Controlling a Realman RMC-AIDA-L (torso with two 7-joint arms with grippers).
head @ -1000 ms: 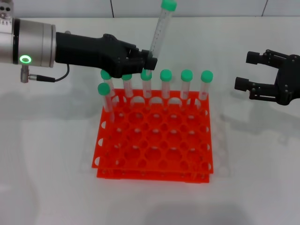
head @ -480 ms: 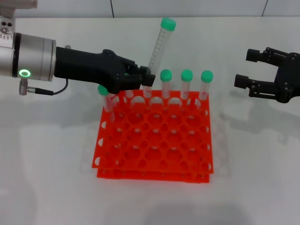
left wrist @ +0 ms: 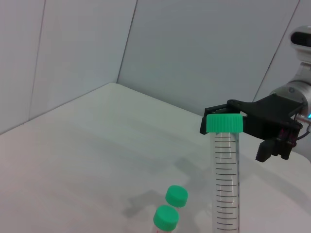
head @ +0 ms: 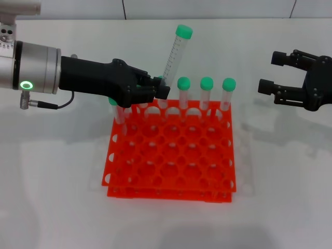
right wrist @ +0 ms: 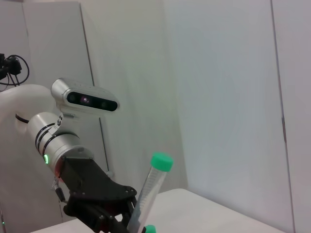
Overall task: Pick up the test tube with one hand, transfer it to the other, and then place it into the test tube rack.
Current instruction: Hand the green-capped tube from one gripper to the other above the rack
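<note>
Left gripper [head: 162, 89]: matte black, angular two-finger head on a brushed silver cylindrical wrist with a lit green ring; thin black cable hangs beneath the wrist. Fingers clamped on the lower part of the test tube [head: 175, 52], over the rack's back row.

Test tube: slender clear plastic cylinder, fine black graduation ticks down its side, ribbed green screw cap on top. Tilted, cap leaning up and toward the right. Whether its base sits in a hole cannot be told; the gripper hides it.

Test tube rack [head: 171, 161]: glossy orange-red plastic, square, two stacked tiers, grid of round holes. Other green-capped tubes [head: 206, 96] stand upright along the back row; one more [head: 117, 110] at the left edge, partly behind the gripper.

Right gripper [head: 290, 78]: black, chunky jointed fingers spread apart, holding nothing, hanging above the table well to the right of the rack.

Table [head: 57, 171]: smooth matte white, carrying soft grey shadows of rack and arms.

Room, per wrist views: pale grey flat wall panels [left wrist: 194, 53] with thin vertical seams. The right wrist view also shows the left arm's silver wrist camera [right wrist: 85, 99].
</note>
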